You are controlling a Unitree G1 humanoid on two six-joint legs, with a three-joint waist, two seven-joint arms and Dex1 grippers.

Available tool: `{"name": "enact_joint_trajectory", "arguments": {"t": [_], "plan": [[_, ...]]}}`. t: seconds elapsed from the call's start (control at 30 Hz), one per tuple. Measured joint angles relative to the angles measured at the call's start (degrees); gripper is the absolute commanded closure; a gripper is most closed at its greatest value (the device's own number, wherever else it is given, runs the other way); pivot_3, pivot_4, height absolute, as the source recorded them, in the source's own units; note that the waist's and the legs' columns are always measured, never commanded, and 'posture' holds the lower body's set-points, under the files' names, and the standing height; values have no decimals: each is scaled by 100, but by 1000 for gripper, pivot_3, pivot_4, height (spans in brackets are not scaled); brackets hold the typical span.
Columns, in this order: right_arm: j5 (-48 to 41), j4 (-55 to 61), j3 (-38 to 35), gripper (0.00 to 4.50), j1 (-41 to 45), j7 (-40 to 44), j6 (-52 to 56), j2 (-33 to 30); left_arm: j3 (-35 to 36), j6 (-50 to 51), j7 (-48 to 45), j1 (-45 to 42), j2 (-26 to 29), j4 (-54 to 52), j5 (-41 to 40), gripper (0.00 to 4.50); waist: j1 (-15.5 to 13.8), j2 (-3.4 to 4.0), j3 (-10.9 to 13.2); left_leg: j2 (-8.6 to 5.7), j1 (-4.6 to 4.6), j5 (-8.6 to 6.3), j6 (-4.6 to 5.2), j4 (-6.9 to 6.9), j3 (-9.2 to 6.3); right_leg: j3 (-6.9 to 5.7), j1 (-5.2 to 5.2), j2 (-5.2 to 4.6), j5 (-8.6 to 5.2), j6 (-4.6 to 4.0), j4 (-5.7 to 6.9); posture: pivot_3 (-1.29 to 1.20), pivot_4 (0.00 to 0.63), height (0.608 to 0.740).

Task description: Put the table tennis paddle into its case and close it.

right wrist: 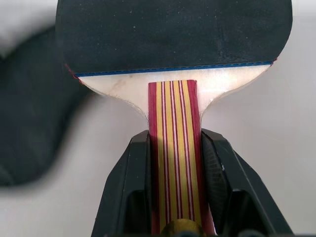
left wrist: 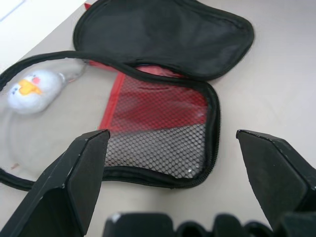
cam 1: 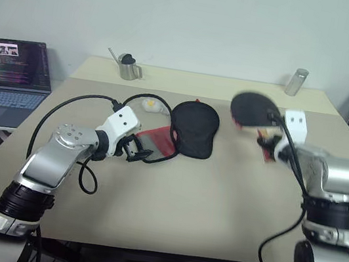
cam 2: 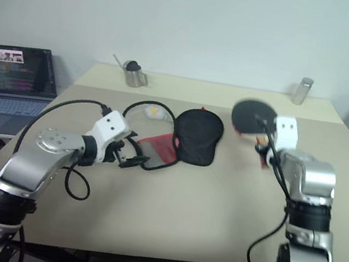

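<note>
Right end effector clamps the black rubber-faced, stripe-handled wooden paddle right of the unzipped black-red fabric case; left end effector gapes released beside the case.

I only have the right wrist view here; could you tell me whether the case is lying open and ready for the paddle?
Observer: Yes, the case lies unzipped on the table, mesh pocket up.
Operator: Is the left arm near it?
Observer: The left gripper hovers open at the case's near edge, holding nothing.
Operator: And my paddle?
Observer: The right gripper holds the table tennis paddle in the air, to the right of the case.
</note>
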State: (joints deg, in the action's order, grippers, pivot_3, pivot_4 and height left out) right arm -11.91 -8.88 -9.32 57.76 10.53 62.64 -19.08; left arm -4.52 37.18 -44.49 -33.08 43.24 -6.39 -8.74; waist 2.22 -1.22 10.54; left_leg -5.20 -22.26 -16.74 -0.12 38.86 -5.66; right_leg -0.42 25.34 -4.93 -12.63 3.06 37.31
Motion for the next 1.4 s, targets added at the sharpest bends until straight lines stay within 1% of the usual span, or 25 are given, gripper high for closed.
{"name": "enact_joint_trajectory", "arguments": {"t": [0.1, 0.17, 0.23, 0.3, 0.4, 0.53, 0.63, 0.77, 0.9, 1.13, 1.23, 1.4], "plan": [[128, -1037, 61, 3447, 601, -365, -714, 798, 5, -2, 18, -3, -21, 25, 21, 0, 29, 0, 0, -1, 3, 0, 0, 1, 0, 1, -1, 0, 0, 0, 3, 0, 150, 740], [191, -2218, 38, 3447, 1080, -745, -1487, 1419, -12, 2, 63, -16, -73, 25, 51, 0, 63, 1, 0, -2, 2, 1, -1, 0, 1, 3, 4, 0, 0, -1, 8, 0, 150, 740], [199, -3227, 5, 3447, 1420, -1049, -2194, 1811, -32, 20, 129, -20, -144, -8, 70, 0, 77, 2, 0, -3, 0, 2, -3, -1, -8, -1, 3, -1, 0, -1, 2, 0, 150, 740], [231, -4069, -22, 3447, 1675, -1275, -2782, 1984, -32, 77, 167, 19, -172, -65, 85, 0, 59, 2, 0, -8, -14, 2, -3, 1, -26, -3, 1, -1, 0, -1, -12, 0, 150, 740], [234, -5120, -138, 3447, 1919, -1543, -3504, 2041, -22, 227, 253, 223, -170, -254, 92, 0, 57, 2, 0, -14, -24, 2, -3, 1, -34, -6, 0, -3, 0, -1, -24, 0, 150, 740], [242, -5976, -258, 3447, 1954, -1858, -4097, 2185, -16, 488, 342, 442, -153, -652, 97, 0, 135, 3, 1, -5, -26, 2, -3, -4, -32, -3, 6, -2, 0, -1, -21, 0, 150, 740], [236, -6327, -291, 3447, 1952, -1901, -4211, 2267, -3, 681, 394, 570, -149, -960, 79, 0, 194, 4, 2, -3, -25, 5, -8, -3, -32, -2, 7, -1, 0, -1, -14, 0, 150, 740], [264, -6455, -285, 3447, 1952, -1755, -4273, 2320, 43, 866, 481, 701, -70, -1123, 87, 0, 281, 5, 2, -3, -15, 9, -14, -1, -29, 3, 7, 1, 0, -2, 4, 0, 150, 740], [300, -6505, -275, 3447, 1952, -1603, -4417, 2405, 155, 955, 539, 785, -57, -1174, 83, 0, 283, 5, 2, -3, -13, 11, -18, 1, -24, 5, 19, 1, -3, -7, 39, 0, 150, 740], [287, -6506, -289, 3447, 2128, -1383, -4603, 2588, 264, 1045, 638, 880, -15, -1302, 84, 0, 279, 5, 2, -3, -13, 18, -27, 4, -24, 9, 28, 1, -4, -9, 58, 0, 150, 740], [298, -6515, -289, 3447, 2219, -1387, -4722, 2680, 264, 1103, 653, 880, -15, -1365, 84, 0, 275, 5, 2, -3, -12, 18, -29, 4, -27, 11, 28, 1, -5, -10, 61, 0, 150, 740], [402, -6701, -292, 3447, 2130, -1517, -4801, 2709, 265, 1143, 671, 929, -11, -1411, 84, 0, 270, 5, 2, -4, -12, 19, -29, 4, -26, 14, 28, 1, -5, -10, 62, 0, 150, 740]]}}
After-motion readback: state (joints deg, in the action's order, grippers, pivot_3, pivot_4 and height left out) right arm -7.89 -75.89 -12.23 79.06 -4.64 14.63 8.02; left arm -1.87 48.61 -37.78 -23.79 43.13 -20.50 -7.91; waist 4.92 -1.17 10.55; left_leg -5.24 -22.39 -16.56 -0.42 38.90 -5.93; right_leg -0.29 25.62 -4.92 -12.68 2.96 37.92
